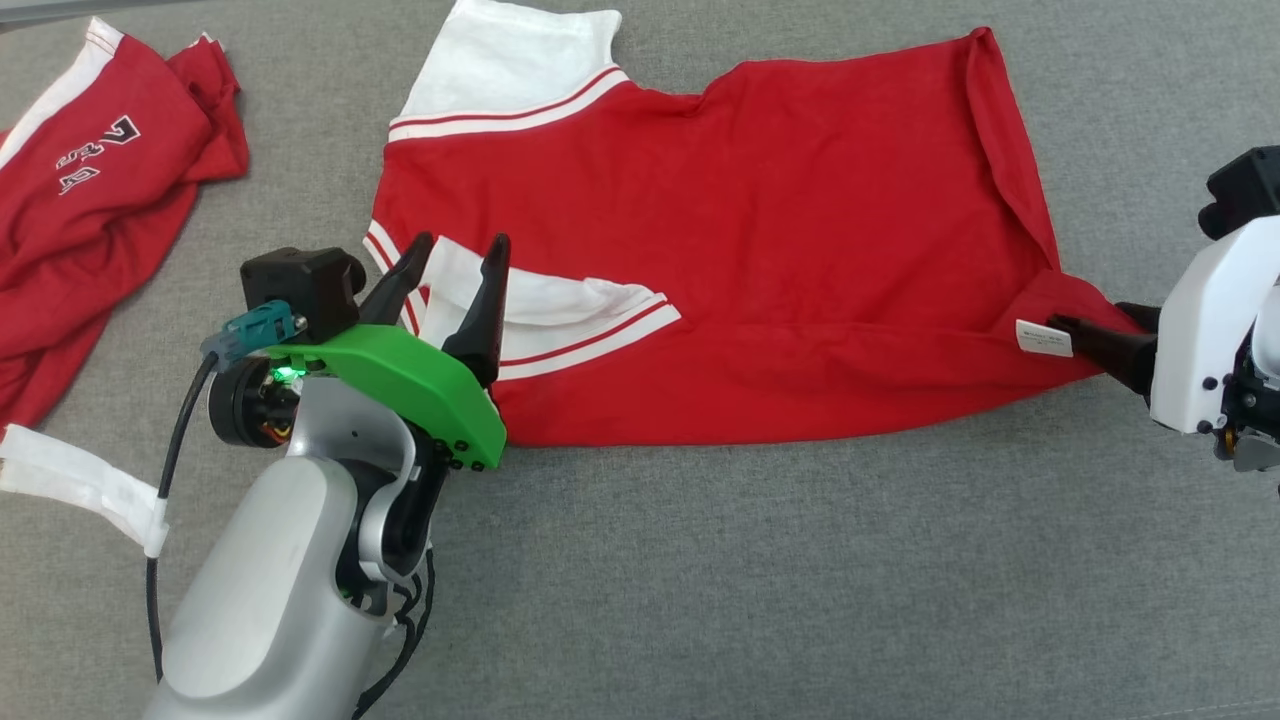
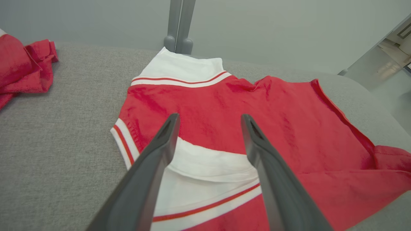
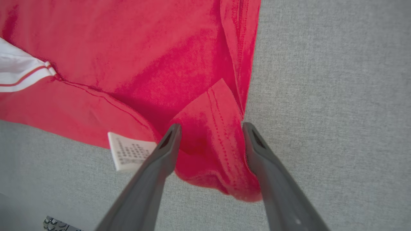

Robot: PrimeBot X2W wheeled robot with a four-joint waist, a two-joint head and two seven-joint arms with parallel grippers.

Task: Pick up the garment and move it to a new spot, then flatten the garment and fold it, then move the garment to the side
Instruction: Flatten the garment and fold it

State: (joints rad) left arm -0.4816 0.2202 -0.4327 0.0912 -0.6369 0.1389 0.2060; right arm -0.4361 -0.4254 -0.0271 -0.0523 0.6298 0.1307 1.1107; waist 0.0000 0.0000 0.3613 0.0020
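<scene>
— While our left gripper (image 1: 462,240) hovers wide open over the near white sleeve (image 1: 560,310), what has our right gripper (image 3: 212,125) got?
— Nothing pinched: we see its fingers (image 3: 154,166) spread around the hem corner (image 3: 212,160). Our red garment (image 1: 750,200) lies spread mid-table (image 1: 800,600), with a second garment (image 1: 90,200) at the far left.

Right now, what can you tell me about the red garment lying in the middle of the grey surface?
The red garment is a soft-looking top with white, red-striped sleeves, spread mostly flat on the grey surface, its near edge folded over and a white label showing. One sleeve lies folded across the body under the open left gripper; a bunched hem corner sits between the fingers of the open right gripper.
</scene>
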